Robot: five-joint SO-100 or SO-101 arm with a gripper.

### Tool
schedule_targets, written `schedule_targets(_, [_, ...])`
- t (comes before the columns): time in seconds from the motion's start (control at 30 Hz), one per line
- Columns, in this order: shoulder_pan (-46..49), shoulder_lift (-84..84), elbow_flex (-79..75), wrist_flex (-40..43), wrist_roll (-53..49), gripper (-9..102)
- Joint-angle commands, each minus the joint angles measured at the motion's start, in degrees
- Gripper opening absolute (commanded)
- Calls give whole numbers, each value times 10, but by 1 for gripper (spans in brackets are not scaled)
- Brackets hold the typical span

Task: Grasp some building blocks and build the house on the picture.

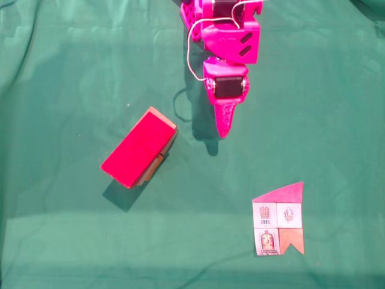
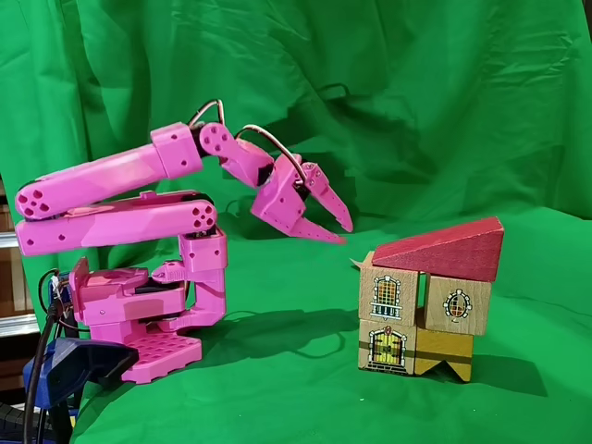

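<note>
Blocks make up your house: a long bright red wooden block point(image 2: 444, 248) lies slanted as the roof across two pale wooden cubes point(image 2: 388, 296), each printed with a small window. Under them stand a wooden block printed with a door point(image 2: 387, 348) and a yellowish notched block point(image 2: 444, 351). You can make out those printed pictures, but no lettering on them is legible. In the fixed view from above, the same house point(image 1: 139, 147) shows as a red rectangle set at an angle, with a dull brown edge of the lower blocks point(image 1: 157, 164) peeking out at its lower right side. The magenta two-finger pincer point(image 2: 345, 234) hangs in the air to the left of the house and higher than its roof in the side-on fixed view. Its tips point down and right towards the house without touching it. Your pincer's fingers are parted a little and nothing sits between them. From above, the pincer point(image 1: 224, 129) lies to the upper right of the house, with bare green cloth point(image 1: 72, 241) between the two. The small flat card point(image 1: 278, 220), with its pink slanted roof, grey window and door squares and red notched piece, lies on the cloth at the lower right, well apart from both house and pincer. Its printing is too small to read. The folded magenta arm point(image 2: 120, 199) stands at the left of the side-on view, with a thin white cable point(image 1: 191, 57) looped beside the wrist.
</note>
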Motion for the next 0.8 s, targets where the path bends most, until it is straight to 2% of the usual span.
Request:
schedule_targets(0.0, [-4,21,11,-8,4,0])
schedule_targets(0.77, [-4,73,57,0,4,0])
